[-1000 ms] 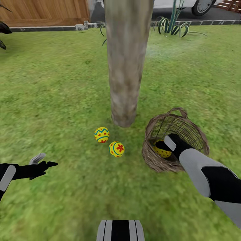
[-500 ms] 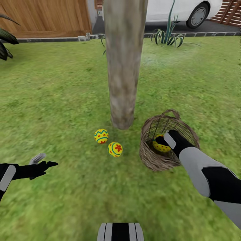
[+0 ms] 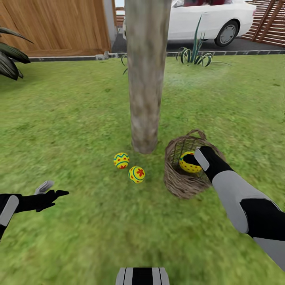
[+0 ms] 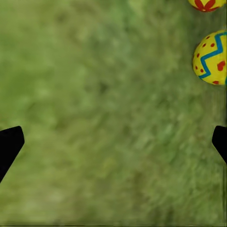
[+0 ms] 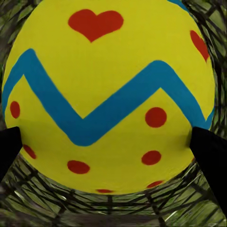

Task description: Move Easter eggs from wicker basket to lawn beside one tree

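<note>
Your right gripper (image 3: 190, 161) is inside the round brown woven wicker basket (image 3: 178, 184), fingers clamped on the third small yellow egg with a blue zigzag band and red spots (image 3: 189, 163). Right wrist view: that egg (image 5: 109, 94) sits between the two black fingertips (image 5: 210, 151), touching both, with open wicker weave (image 5: 94, 210) behind it and a red heart near its top. Whether the egg is off the basket floor I can't tell; your forearm covers part of the rim in the head view.

The basket leans toward the trunk, its thin arched handle (image 3: 197, 132) on the far side. It stands on the short mottled green lawn (image 3: 79, 111), just beside the thick grey-brown tree trunk (image 3: 145, 79).

Two more yellow painted eggs lie on the grass near the trunk's foot: one with a zigzag (image 3: 121, 160), one with a red flower (image 3: 136, 174), close together, not touching.

Your left gripper (image 3: 49, 190) hovers over bare grass, well apart from the eggs, fingers spread and holding nothing. In the left wrist view the black fingertips (image 4: 9, 144) sit at the frame's edges with lawn between.

Beyond the lawn: a slatted brown wooden fence (image 3: 55, 25), spiky plant (image 3: 194, 55), white car (image 3: 206, 19).
</note>
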Tool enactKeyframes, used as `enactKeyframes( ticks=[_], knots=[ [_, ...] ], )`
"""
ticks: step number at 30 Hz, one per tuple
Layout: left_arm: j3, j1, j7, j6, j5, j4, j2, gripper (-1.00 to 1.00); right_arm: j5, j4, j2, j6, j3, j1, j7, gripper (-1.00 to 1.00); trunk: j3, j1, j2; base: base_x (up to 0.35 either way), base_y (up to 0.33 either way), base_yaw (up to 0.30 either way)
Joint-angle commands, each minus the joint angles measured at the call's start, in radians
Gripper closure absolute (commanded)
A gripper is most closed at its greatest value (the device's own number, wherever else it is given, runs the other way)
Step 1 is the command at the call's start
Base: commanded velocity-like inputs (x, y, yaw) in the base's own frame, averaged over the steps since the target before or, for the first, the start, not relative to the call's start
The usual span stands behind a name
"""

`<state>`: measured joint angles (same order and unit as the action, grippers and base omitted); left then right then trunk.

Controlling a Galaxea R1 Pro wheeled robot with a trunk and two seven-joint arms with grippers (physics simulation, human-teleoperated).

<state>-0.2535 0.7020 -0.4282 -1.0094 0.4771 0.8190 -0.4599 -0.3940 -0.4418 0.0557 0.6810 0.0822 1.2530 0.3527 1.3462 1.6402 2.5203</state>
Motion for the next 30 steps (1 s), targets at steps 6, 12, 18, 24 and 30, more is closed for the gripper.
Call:
enactKeyframes(
  ticks=[6,12,18,24,30],
  knots=[
    [-0.003,0.001,-0.006,-0.006,-0.009,0.009,0.01,-1.0,-0.011,-0.009,0.002,0.005,0.007,0.0,0.009,1.0,-0.023,-0.003,-0.001,-0.311,0.0,0.0],
    [-0.003,0.001,-0.006,-0.006,-0.009,0.009,0.014,-1.0,-0.011,-0.137,-0.001,0.01,0.008,0.0,0.071,1.0,-0.042,-0.006,-0.002,-0.334,0.0,0.0],
    [-0.003,0.001,-0.016,-0.002,-0.01,-0.009,0.04,-1.0,-0.018,-0.467,-0.039,0.116,0.015,0.0,0.094,1.0,-0.042,-0.006,-0.002,-0.07,0.0,0.0],
    [-0.002,0.001,-0.019,0.122,-0.009,-0.072,0.066,-1.0,-0.026,-0.554,-0.21,0.209,0.098,0.0,0.09,1.0,-0.042,-0.006,-0.002,-0.002,0.044,0.0],
    [-0.004,0.001,-0.06,0.142,-0.002,-0.098,0.105,-1.0,-0.291,-0.554,-0.23,0.174,0.659,-0.024,0.077,1.0,-0.042,-0.006,-0.002,0.0,0.268,0.0]
  ],
)
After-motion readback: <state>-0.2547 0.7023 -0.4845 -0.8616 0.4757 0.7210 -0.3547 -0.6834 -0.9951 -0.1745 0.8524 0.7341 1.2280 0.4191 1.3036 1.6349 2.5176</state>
